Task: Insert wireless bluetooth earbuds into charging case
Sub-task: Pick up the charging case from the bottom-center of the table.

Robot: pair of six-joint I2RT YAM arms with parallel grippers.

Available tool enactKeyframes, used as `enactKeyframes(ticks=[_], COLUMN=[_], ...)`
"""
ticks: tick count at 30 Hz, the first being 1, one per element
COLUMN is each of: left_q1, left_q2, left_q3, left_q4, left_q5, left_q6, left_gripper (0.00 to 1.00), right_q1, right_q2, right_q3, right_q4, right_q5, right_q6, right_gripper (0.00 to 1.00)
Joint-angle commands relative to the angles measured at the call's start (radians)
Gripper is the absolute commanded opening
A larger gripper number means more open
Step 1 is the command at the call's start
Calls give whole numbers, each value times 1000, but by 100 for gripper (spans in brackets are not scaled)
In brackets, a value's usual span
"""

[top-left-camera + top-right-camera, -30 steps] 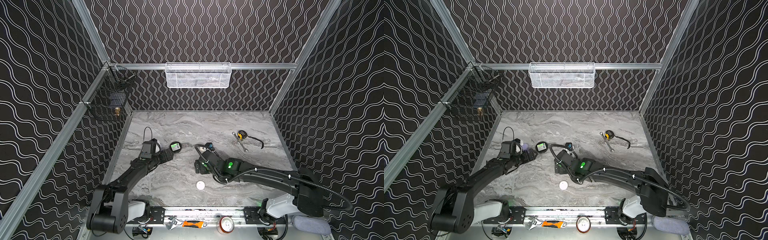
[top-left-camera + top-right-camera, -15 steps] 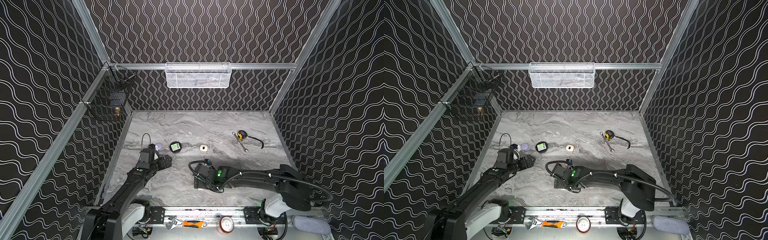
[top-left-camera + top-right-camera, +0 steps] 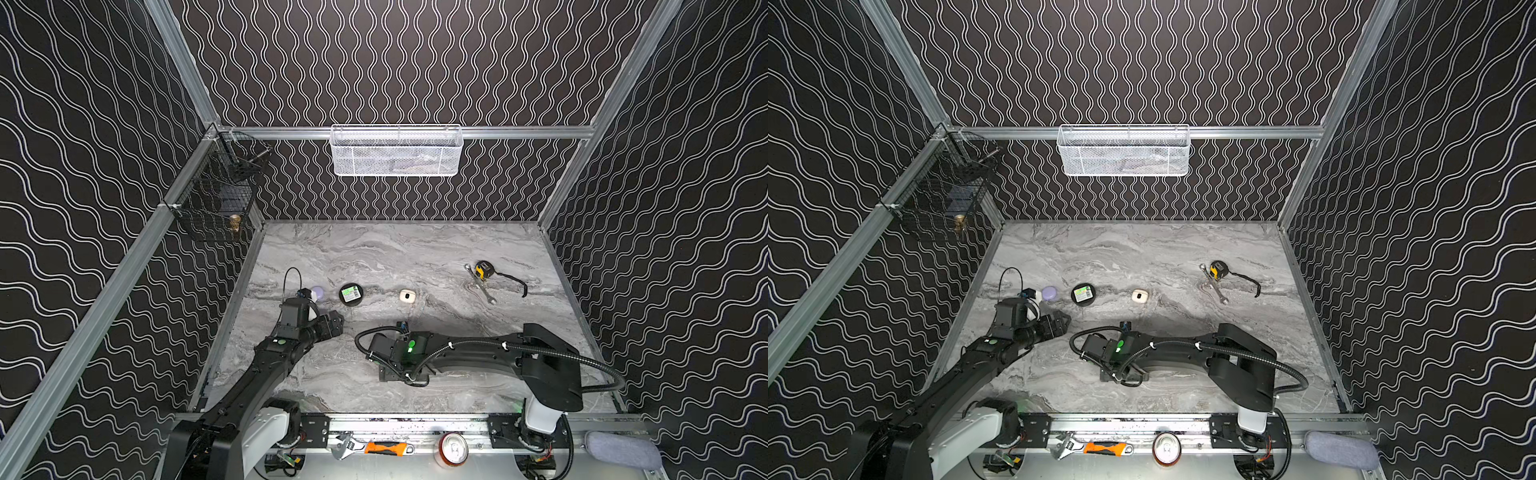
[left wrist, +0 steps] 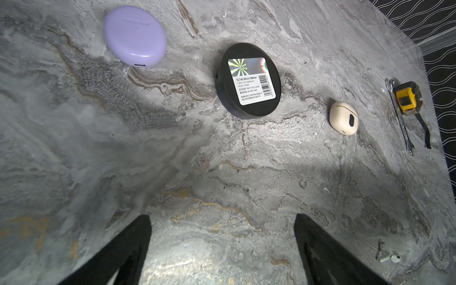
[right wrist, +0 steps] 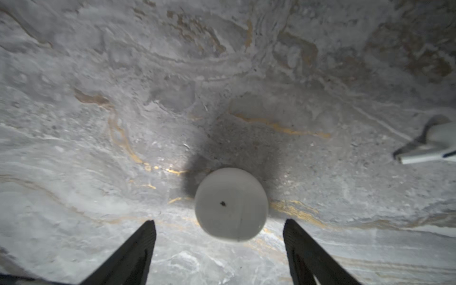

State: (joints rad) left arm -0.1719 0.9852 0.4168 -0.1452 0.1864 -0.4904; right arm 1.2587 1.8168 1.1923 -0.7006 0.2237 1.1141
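A white pair of earbuds [image 4: 387,255] lies loose on the marble, and a white stemmed bud [image 5: 429,145] shows at the edge of the right wrist view. Three closed charging cases are in sight: lilac [image 3: 318,293] [image 4: 134,35], cream [image 3: 407,296] [image 4: 343,118] and round white [image 5: 231,204]. My right gripper [image 5: 219,224] hangs open over the white case, which sits just ahead of its fingertips, untouched. The right arm [image 3: 399,353] hides that case in both top views. My left gripper [image 3: 336,322] [image 4: 222,219] is open and empty, short of the lilac case.
A black round disc with a label [image 3: 351,294] lies between the lilac and cream cases. A yellow tape measure [image 3: 483,270] and a wrench [image 3: 484,291] lie at the back right. A white mesh basket [image 3: 395,151] and a black wire basket [image 3: 216,199] hang on the walls.
Both arms have drawn back toward the front. The left gripper left the black disc; the right arm uncovered the cream case and now covers the white case. Both jaws narrowed slightly.
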Motion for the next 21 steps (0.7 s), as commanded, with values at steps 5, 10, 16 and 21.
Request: enactKeyframes(ticks=[5, 10, 16, 21], left_q1=[-16, -21, -23, -24], left_q2=[-16, -17, -25, -19], left_q3=[-7, -6, -9, -6], left_q4=[5, 1, -1, 0], left_q5=[-15, -22, -28, -28], left_q6=[16, 16, 16, 16], left_gripper=[93, 93, 93, 93], right_q1=[1, -2, -1, -3], right_q2=[43, 61, 63, 58], right_q3=[-7, -2, -31, -40], right_q4=[-7, -1, 26, 42], right_q5=[1, 10, 2, 5], right_q6=[8, 0, 7, 6], right_gripper=[76, 69, 66, 66])
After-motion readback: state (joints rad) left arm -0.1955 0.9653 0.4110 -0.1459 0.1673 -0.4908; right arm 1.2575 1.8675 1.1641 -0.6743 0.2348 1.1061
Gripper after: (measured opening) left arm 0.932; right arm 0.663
